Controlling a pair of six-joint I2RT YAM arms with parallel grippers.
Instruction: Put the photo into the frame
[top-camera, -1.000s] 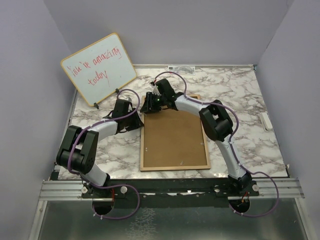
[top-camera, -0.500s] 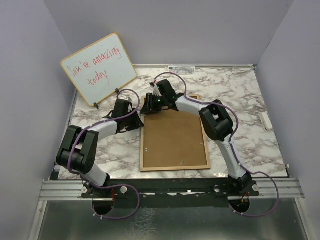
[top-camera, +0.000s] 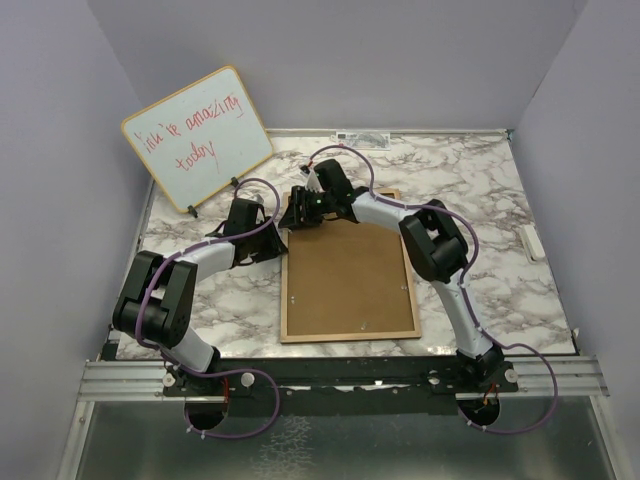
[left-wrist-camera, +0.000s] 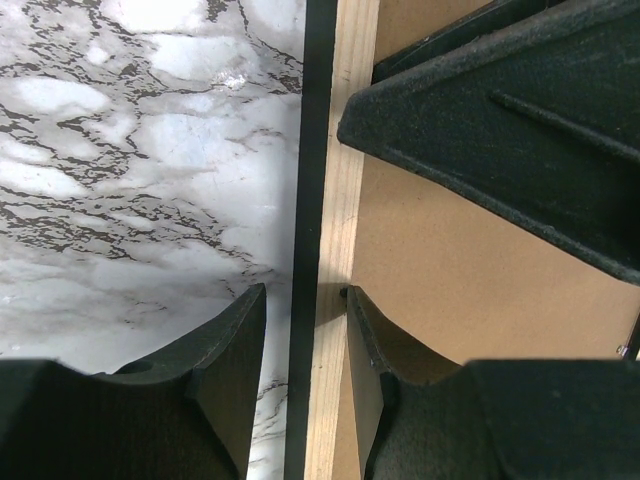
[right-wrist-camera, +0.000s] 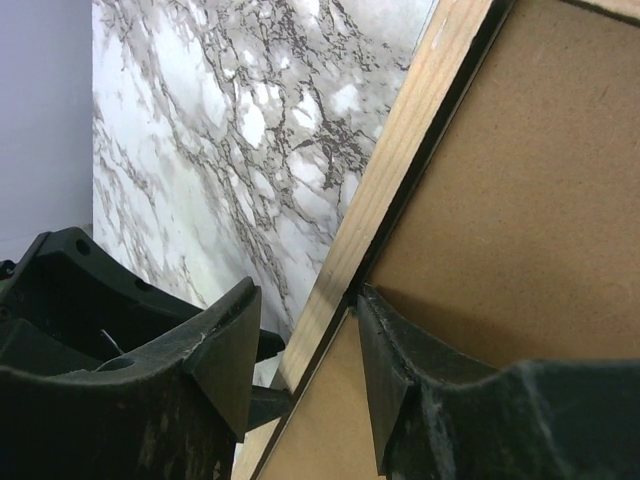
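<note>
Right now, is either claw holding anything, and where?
The left gripper and right gripper each straddle the left rail of the light-wood picture frame; whether either clamps it cannot be told.

The frame (top-camera: 350, 334) is light wood edged black, its board (top-camera: 347, 275) brown, the table (top-camera: 480, 200) grey-veined white.

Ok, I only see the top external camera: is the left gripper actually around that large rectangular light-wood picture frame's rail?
Observer: Yes, left wrist view: the left gripper straddles the frame's rail, one finger over the white marble tabletop, one over the plain brown backing board.
Operator: And the other one?
Observer: The right gripper, in its wrist view, is open astride a rail too, marble visible between outer finger and wood.
</note>
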